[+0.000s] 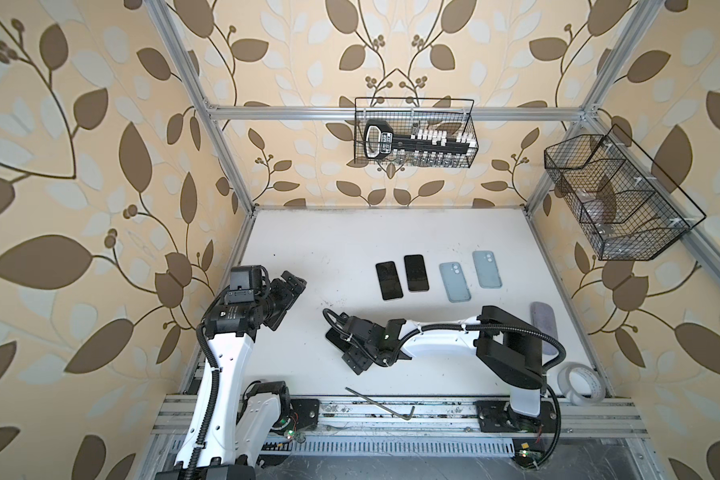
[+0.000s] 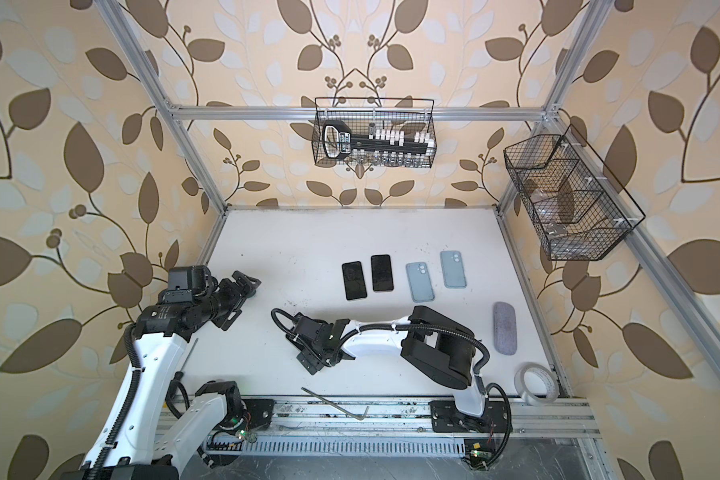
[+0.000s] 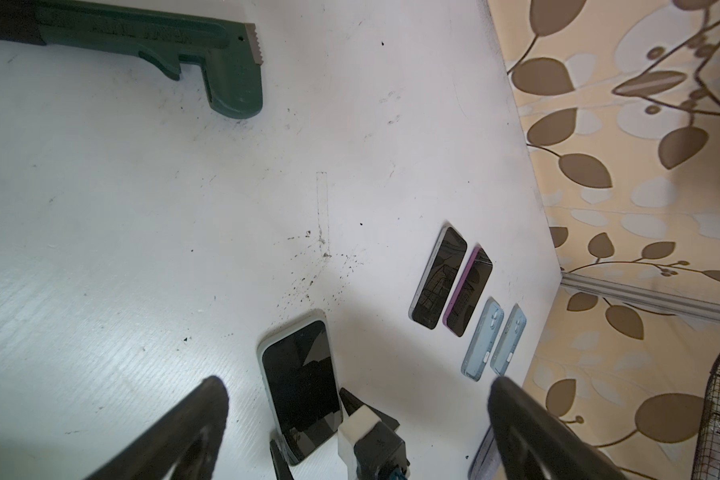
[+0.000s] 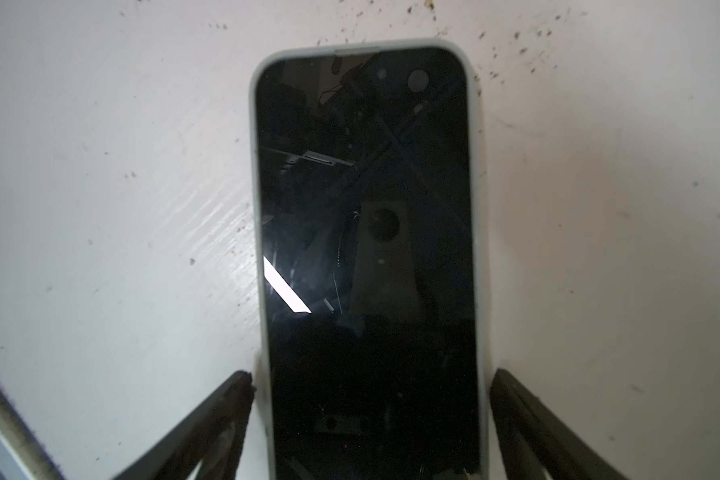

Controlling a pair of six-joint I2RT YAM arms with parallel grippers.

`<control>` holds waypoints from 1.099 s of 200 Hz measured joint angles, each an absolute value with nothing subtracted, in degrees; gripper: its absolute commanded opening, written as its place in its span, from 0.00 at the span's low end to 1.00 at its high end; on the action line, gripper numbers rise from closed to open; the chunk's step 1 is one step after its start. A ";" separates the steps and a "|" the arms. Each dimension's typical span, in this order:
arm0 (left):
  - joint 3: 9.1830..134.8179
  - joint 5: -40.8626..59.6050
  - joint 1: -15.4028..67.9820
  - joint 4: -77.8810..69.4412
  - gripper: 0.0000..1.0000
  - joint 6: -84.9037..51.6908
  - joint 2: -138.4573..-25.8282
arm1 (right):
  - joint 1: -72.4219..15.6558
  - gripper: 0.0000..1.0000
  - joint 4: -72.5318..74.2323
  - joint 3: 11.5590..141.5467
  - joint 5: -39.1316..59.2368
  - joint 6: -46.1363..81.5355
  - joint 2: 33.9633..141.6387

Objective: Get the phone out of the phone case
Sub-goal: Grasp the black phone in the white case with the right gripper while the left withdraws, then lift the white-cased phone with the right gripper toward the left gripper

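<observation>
A phone with a dark screen lies face up on the white table, seated in a pale phone case whose rim shows all round it. My right gripper is low over one end of it and open. One finger stands on each long side of the case, with a thin gap at both. The left wrist view shows the same phone with the right gripper's fingers beside it. In both top views the right gripper hides most of the phone. My left gripper hangs open and empty at the table's left, apart from it.
Two bare phones and two blue cases lie in a row behind the right arm. A grey pouch, tape roll and hex key lie near the right and front edges. A green wrench lies on the table.
</observation>
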State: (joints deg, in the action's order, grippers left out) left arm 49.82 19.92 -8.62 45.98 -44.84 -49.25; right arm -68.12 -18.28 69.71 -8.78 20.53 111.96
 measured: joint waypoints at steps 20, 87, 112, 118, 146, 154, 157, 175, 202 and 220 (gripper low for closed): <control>49.32 21.47 -10.37 45.36 0.99 -44.82 -49.95 | -67.96 0.77 -18.26 69.91 -8.75 20.10 112.16; 47.40 25.61 -12.84 43.11 0.99 -44.77 -51.31 | -67.48 0.64 -18.44 70.13 -7.88 19.29 112.16; 46.15 27.22 -12.84 42.11 0.99 -44.71 -51.31 | -66.52 0.63 -17.96 70.08 -6.76 18.96 112.05; 45.80 27.70 -12.84 41.85 0.99 -44.62 -51.31 | -66.17 0.62 -17.85 70.04 -6.52 18.96 111.94; 43.88 29.91 -12.84 41.08 0.99 -44.18 -51.29 | -63.90 0.61 -17.61 68.62 -5.30 18.98 110.32; 43.22 30.48 -12.84 40.62 0.99 -44.03 -51.27 | -63.16 0.61 -17.50 68.07 -4.84 19.00 109.47; 42.85 30.92 -12.84 40.32 0.99 -44.03 -51.27 | -62.89 0.61 -17.39 67.88 -4.56 19.03 109.19; 40.69 33.01 -12.82 38.28 0.97 -44.12 -51.05 | -61.14 0.61 -16.56 66.24 -2.98 19.33 106.72; 36.56 35.24 -11.51 34.44 0.93 -45.23 -51.00 | -58.28 0.61 -14.81 64.18 -0.05 20.38 103.31; 33.82 35.75 -7.57 30.89 0.92 -46.92 -51.05 | -56.45 0.60 -13.74 63.46 1.72 21.15 101.58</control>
